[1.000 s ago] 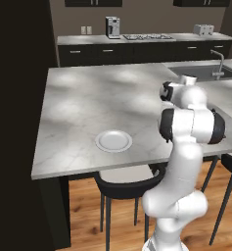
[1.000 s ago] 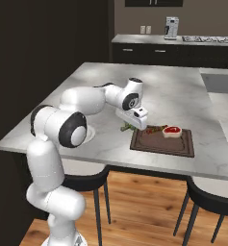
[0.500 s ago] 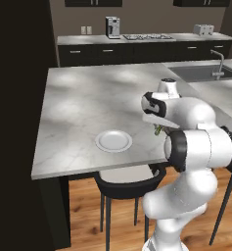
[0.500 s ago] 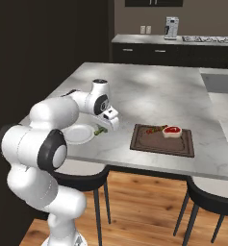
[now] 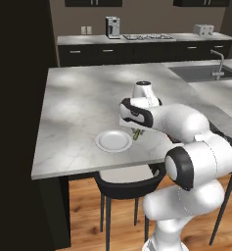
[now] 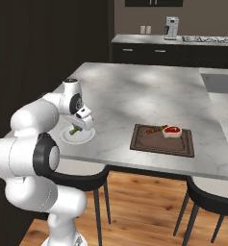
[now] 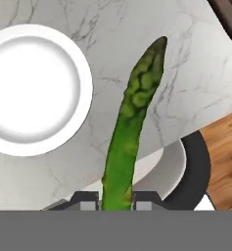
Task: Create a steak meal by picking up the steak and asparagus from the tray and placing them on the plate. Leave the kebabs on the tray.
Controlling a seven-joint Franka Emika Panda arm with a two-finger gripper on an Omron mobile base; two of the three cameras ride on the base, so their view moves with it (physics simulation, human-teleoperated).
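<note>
Asparagus, one thin green spear (image 7: 131,127), is clenched at its butt end in the arm's two-finger pincer (image 7: 116,200), held aloft near the front edge of the grey marble bench (image 5: 83,103). From the hand view the tip points past the round pale grey-white plate (image 7: 32,88), so the spear hangs beside the plate's rim rather than over its well. Letting go here would likely drop it on the bench or let it roll toward the front edge and the stool below. The small red steak with its whitish fat rim (image 6: 171,130) lies on the flat dark brown tray (image 6: 161,140), well apart toward the bench's right side. Half a second ago the pincer was farther from the plate; it has since swung closer.
</note>
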